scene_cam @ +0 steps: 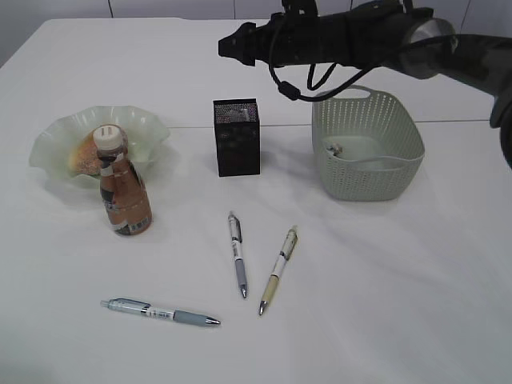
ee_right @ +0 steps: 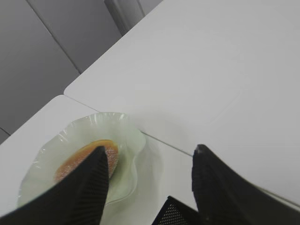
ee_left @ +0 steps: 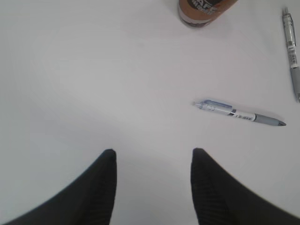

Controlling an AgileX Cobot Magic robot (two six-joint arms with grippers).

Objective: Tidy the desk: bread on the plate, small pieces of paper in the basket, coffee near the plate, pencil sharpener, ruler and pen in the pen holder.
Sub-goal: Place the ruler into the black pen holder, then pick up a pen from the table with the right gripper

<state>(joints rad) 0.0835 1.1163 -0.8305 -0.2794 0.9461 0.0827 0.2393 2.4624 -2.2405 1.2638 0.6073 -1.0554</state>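
Right gripper (ee_right: 150, 161) open, empty, above holder (scene_cam: 237, 136). Left gripper (ee_left: 152, 157) open over table (ee_left: 93, 84). Three pens (scene_cam: 238, 264) loose.

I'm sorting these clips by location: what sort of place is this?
Probably a lab or test bench staged as a desk: a plain white table against bare grey wall panels, with a black mesh pen holder and a grey-green plastic basket set out.

White table (scene_cam: 384, 304), plate (scene_cam: 56, 144), coffee bottle (scene_cam: 124, 192), pen holder (scene_cam: 237, 138), basket (scene_cam: 368, 148), three pens (scene_cam: 238, 254)
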